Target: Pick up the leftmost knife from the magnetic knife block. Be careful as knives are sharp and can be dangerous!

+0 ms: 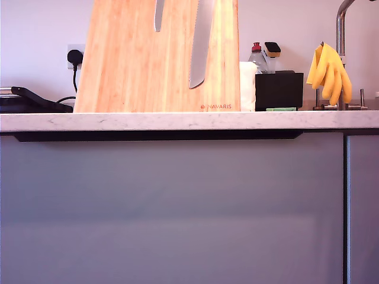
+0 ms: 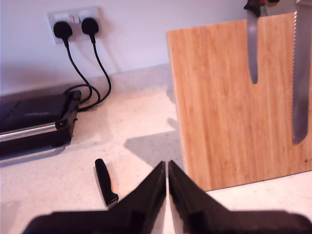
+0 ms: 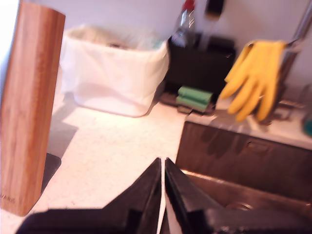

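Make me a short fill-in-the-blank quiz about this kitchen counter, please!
1. The long blade on the bamboo knife block has a ____ edge.
2. The rubber gloves hanging by the tap are ____.
3. The wall socket has ____ black plugs in it.
4. Both of my grippers, first gripper and second gripper, are ____.

Missing words: serrated; yellow; two; shut
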You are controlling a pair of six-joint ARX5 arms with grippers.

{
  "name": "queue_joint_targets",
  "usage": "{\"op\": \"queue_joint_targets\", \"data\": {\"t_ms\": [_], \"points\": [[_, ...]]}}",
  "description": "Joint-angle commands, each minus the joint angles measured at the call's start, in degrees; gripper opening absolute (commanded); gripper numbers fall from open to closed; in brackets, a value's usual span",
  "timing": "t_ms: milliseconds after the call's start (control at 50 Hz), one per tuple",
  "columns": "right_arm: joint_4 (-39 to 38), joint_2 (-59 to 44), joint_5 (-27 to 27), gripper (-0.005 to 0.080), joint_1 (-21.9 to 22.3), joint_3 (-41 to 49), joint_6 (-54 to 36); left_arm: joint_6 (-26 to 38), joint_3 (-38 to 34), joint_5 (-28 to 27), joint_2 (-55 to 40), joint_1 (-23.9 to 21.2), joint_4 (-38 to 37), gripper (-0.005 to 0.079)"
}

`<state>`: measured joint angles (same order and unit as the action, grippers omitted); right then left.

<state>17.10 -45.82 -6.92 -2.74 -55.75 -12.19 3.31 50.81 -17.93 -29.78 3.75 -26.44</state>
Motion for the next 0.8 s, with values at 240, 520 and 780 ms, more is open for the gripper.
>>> {"op": "queue_joint_targets", "data": {"t_ms": [240, 520, 780], "points": [[-0.5, 15.6, 2.9, -0.0005, -1.5, 17.0, 0.0, -1.9, -10.3, 3.8, 10.0, -0.2, 2.3, -0.0018], [1.0, 30.7, 4.5, -0.0005, -1.6, 26.9, 1.8, -3.4, -18.7, 8.6, 19.8, -0.8, 2.7, -0.0018], [8.1, 38.9, 4.5, -0.0005, -2.1, 28.9, 3.1, -6.4, -22.8, 8.5, 26.6, -0.8, -0.2, -0.0018]]}}
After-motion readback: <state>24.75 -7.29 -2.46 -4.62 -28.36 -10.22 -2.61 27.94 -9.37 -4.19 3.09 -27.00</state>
